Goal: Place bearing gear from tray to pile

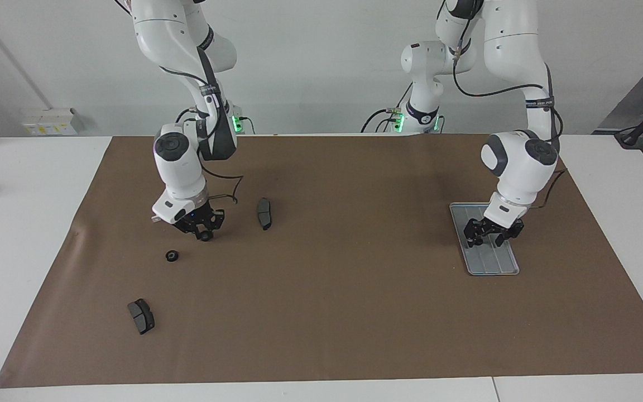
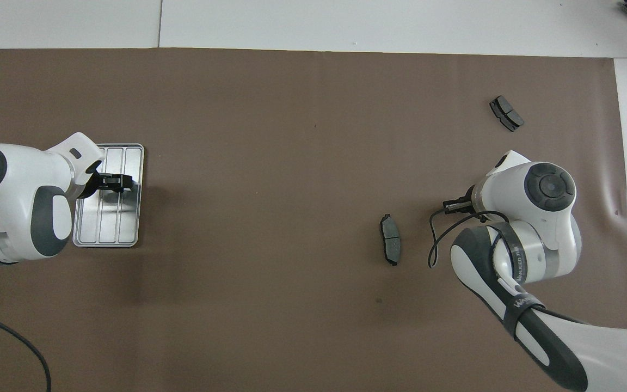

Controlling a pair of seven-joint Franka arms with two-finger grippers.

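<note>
So, starting at the right arm's end of the brown paper [image 1: 327, 290]: a brake pad [image 1: 141, 315] lies farthest from the robots, and the bearing gear [image 1: 172, 255] sits nearer to them. The right gripper [image 1: 204, 231] hangs just beside the gear, pinched narrow on a small dark round part [image 1: 205, 237]. A second brake pad [image 1: 264, 213] lies beside it. The left gripper [image 1: 489, 235] is low over the tray [image 1: 492, 262]; can't tell its grip.

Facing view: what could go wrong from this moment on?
The right gripper seems to hold a gear above the mat. Let go from there, it could roll away from the loose gear. The left gripper hangs low over the tray; a bump could shift it.
</note>
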